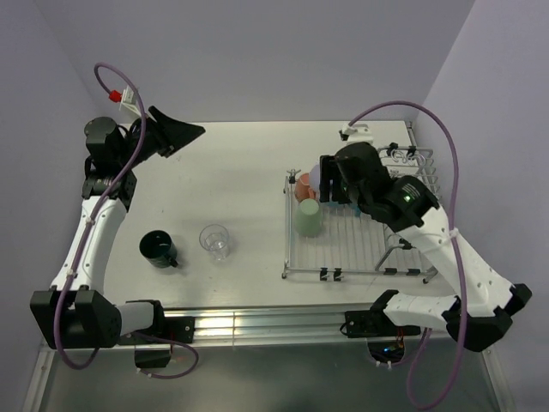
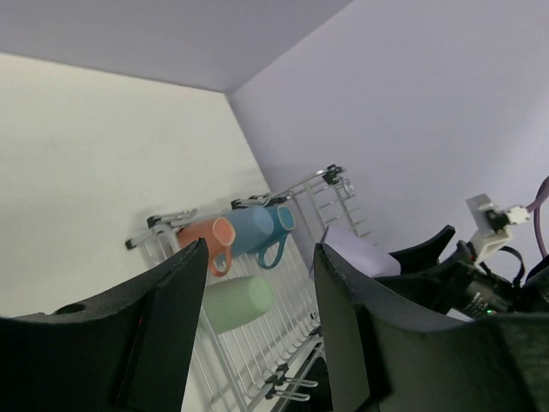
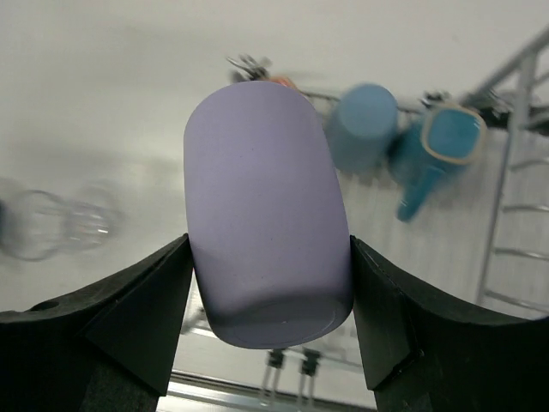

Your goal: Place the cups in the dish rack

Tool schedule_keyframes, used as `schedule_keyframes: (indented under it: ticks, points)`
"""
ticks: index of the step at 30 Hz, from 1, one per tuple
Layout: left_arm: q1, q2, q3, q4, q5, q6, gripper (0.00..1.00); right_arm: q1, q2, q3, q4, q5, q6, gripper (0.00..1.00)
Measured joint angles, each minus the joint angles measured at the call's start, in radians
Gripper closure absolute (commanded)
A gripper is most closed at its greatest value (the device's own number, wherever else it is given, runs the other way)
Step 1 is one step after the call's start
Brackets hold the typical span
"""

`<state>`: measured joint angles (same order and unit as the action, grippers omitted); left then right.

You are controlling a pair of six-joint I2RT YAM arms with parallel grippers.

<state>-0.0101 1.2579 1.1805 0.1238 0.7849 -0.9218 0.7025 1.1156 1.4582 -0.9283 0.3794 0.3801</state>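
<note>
My right gripper (image 1: 327,184) is shut on a lavender cup (image 3: 268,215) and holds it above the far left part of the silver wire dish rack (image 1: 360,242). In the rack lie a pale green cup (image 1: 309,217), an orange cup (image 2: 208,238), a light blue cup (image 3: 362,124) and a blue mug (image 3: 437,146). A dark green cup (image 1: 158,248) and a clear glass tumbler (image 1: 215,241) stand on the table left of the rack. My left gripper (image 1: 193,131) hangs high at the far left, open, with nothing between its fingers.
Purple walls close in the white table at the back and on both sides. The rack's raised wire side section (image 1: 418,167) stands at its far right. A metal rail (image 1: 257,326) runs along the near edge between the arm bases.
</note>
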Motion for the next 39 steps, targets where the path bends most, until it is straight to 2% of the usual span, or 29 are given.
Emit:
schedule_keyframes:
  ticks: [4,12,23,39]
  points:
    - [0.000,-0.043,0.000,-0.126,-0.023,0.055,0.41,0.000,0.087,0.002,-0.138,0.085,0.006,1.00]
    - [0.000,-0.078,-0.007,-0.212,-0.022,0.116,0.41,-0.022,0.180,0.016,-0.261,0.163,0.023,1.00]
    - [0.000,-0.077,-0.028,-0.241,-0.007,0.148,0.42,-0.108,0.257,-0.014,-0.240,0.104,-0.005,0.99]
    - [0.000,-0.064,-0.035,-0.251,0.003,0.163,0.42,-0.116,0.360,-0.106,-0.165,0.021,-0.007,0.94]
